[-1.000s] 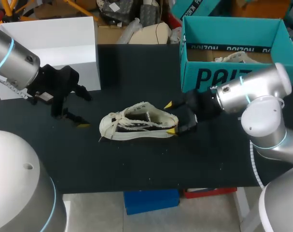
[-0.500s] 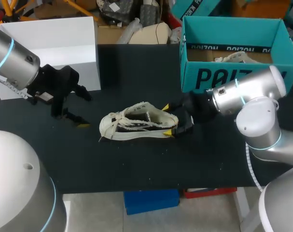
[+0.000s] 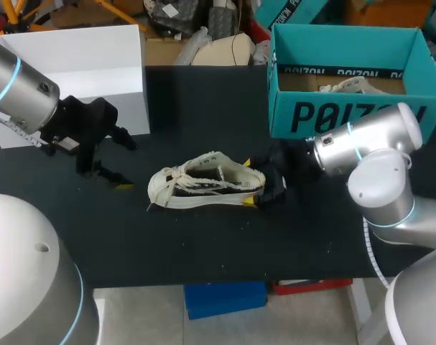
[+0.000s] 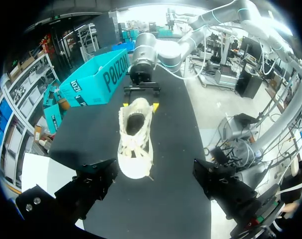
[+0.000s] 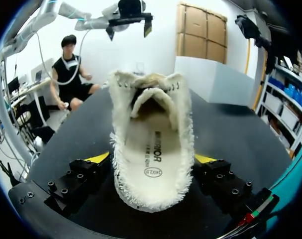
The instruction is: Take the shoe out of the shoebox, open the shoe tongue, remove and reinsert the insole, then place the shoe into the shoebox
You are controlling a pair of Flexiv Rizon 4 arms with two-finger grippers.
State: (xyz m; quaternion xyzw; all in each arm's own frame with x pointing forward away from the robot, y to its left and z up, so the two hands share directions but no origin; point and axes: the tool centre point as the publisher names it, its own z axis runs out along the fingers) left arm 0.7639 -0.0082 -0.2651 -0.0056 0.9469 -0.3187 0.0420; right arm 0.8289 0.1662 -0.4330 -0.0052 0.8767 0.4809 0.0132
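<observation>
A cream canvas shoe sits upright mid-table, toe to the left, with its insole showing inside. My right gripper is open with its yellow tips on either side of the heel, which sits between the fingers. Left of the toe, my left gripper is open and clear of the shoe, which lies ahead of it. The teal shoebox stands at the back right with a second shoe inside.
A white box stands at the back left, behind my left arm. The black table runs bare from the shoe to its front edge. My right arm lies close in front of the shoebox wall.
My right gripper has come down a little, its open fingers still flanking the shoe's heel. The shoe and my left arm have not moved.
</observation>
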